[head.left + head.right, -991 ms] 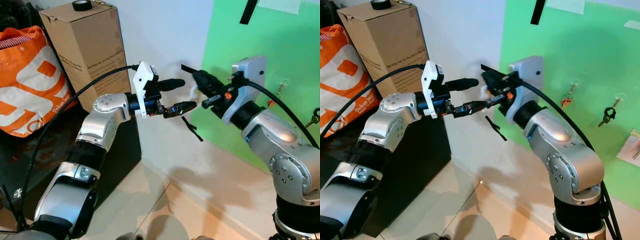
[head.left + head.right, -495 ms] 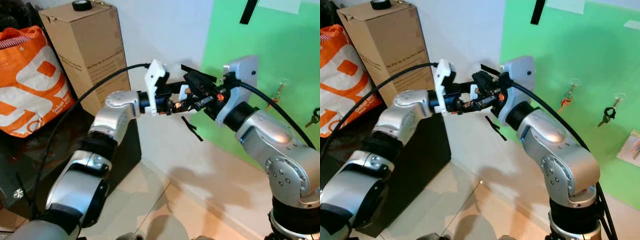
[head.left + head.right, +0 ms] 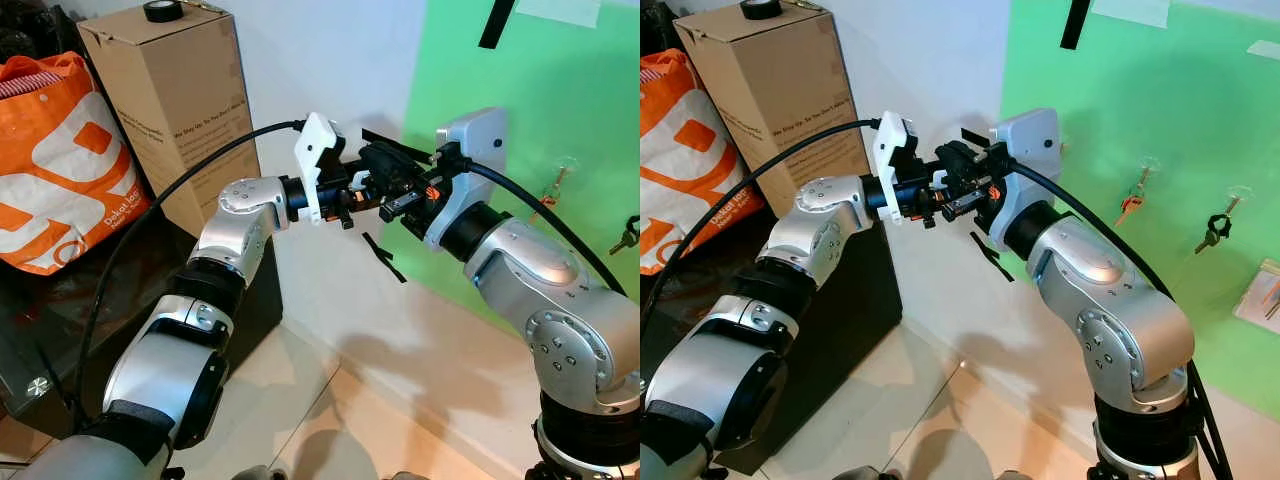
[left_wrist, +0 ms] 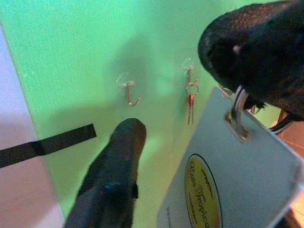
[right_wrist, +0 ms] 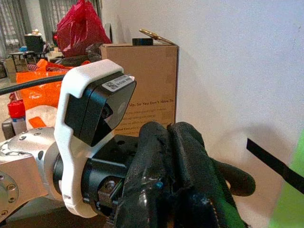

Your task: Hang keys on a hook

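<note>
Orange bag (image 3: 55, 150) far left, cardboard box (image 3: 170, 95) beside it, tape roll (image 3: 163, 10) on top. Left gripper (image 3: 362, 190) raised mid-scene, meeting right gripper (image 3: 385, 185) tip to tip before white wall. Left fingers (image 4: 111, 180) spread apart; white key tag (image 4: 228, 175) with ring lies between them, close to camera. Right gripper's fingers (image 5: 183, 161) pressed together; cannot tell what they grip. Green board (image 3: 560, 90) at right: bare hook (image 4: 129, 92), next hook (image 4: 189, 76) carrying red key (image 4: 190, 102), dark keys (image 3: 1214, 232) further right.
</note>
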Robot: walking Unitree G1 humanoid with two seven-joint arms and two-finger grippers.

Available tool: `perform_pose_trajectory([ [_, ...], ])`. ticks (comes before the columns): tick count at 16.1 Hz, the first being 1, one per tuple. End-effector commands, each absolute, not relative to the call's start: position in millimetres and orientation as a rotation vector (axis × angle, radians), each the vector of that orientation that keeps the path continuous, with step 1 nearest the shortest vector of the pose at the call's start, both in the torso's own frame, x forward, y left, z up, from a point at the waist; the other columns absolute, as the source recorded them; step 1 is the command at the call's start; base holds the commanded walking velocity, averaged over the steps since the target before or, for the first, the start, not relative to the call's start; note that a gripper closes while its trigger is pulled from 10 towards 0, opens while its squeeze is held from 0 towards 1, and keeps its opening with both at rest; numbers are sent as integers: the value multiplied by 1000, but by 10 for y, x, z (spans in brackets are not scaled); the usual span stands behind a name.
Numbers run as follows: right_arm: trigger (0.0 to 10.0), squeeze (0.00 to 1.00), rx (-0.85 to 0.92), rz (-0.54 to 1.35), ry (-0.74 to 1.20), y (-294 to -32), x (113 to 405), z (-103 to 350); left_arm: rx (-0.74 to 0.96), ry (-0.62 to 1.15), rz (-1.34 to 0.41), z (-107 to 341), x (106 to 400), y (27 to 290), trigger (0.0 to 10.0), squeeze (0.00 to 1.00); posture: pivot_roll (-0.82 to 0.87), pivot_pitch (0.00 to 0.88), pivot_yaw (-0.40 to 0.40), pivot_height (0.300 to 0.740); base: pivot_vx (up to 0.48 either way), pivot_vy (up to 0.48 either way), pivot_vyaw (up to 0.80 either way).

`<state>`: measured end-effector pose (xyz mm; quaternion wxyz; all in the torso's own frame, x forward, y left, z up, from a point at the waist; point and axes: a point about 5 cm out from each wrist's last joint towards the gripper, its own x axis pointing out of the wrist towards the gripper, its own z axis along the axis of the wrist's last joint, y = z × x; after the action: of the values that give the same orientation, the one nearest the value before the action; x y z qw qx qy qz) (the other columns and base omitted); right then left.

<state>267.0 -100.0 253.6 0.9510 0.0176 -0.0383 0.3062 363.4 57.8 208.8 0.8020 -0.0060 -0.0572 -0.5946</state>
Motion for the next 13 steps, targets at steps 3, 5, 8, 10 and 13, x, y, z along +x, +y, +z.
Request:
perform_pose_trajectory([
  [3, 10000, 0, 20, 623, -80, -986, 2661, 2561, -15, -147, -1265, 2127, 3652, 619, 0, 0, -183, 0, 59, 740, 0, 0, 0],
  [5, 10000, 0, 19, 627, -86, -981, 2657, 2576, -16, -146, -1270, 2102, 3643, 617, 0, 0, -185, 0, 60, 740, 0, 0, 0],
  [8, 10000, 0, 15, 629, -82, -981, 2652, 2571, -25, -157, -1284, 2117, 3634, 613, 0, 0, -186, 0, 62, 740, 0, 0, 0],
  [10, 10000, 0, 15, 615, -73, -1007, 2651, 2549, -37, -161, -1316, 2136, 3611, 630, 0, 0, -184, 0, 61, 740, 0, 0, 0],
  [13, 10000, 835, 37, 619, -66, -1029, 2639, 2537, -44, -155, -1335, 2137, 3595, 680, 0, 0, -182, 0, 61, 740, 0, 0, 0],
])
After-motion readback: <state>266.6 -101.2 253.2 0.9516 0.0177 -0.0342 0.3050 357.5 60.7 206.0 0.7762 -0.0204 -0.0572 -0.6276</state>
